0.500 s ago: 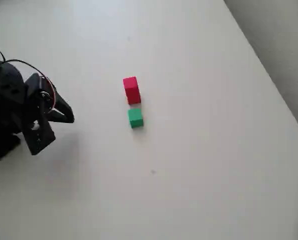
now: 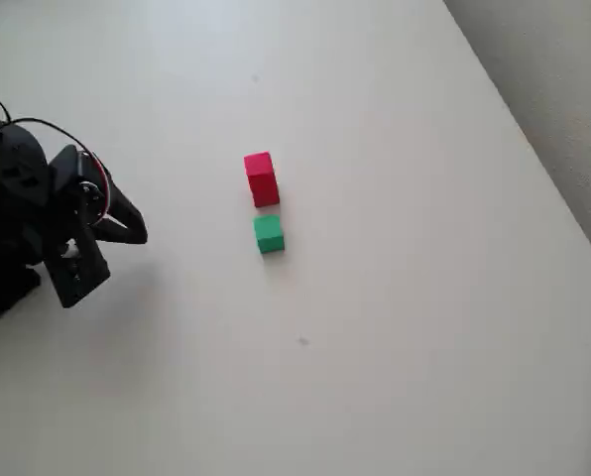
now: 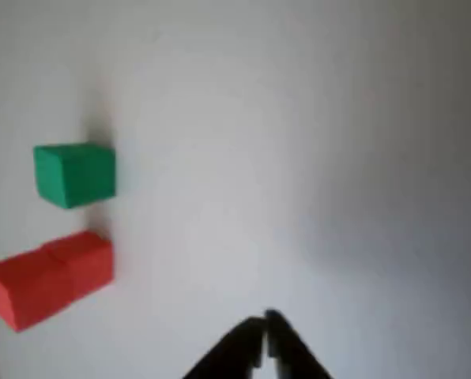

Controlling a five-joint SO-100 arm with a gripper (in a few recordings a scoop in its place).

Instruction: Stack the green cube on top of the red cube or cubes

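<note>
The tabletop (image 2: 395, 327) is big and white, and it has a small dark speck below the blocks in the overhead view. Its right edge runs at a slant, with grey floor (image 2: 563, 89) past it.

The black robot arm (image 2: 23, 213) sits at the left side of the overhead view, well apart from the blocks. Thin wires loop over its top. The gripper (image 2: 112, 238) points toward the right. In the wrist view the gripper (image 3: 265, 332) shows at the bottom as two dark fingers (image 3: 235, 355) whose tips are pressed together, with nothing between them.

The red cube or cubes (image 2: 262, 178) stand near the middle of the tabletop in the overhead view. The block is taller than it is wide. In the wrist view the red block (image 3: 50, 276) has a faint line across it.

The green cube (image 2: 269, 234) rests on the tabletop just below the red block in the overhead view, close beside it with a thin gap between them. In the wrist view the green cube (image 3: 75, 174) sits above the red block, at the left side.
</note>
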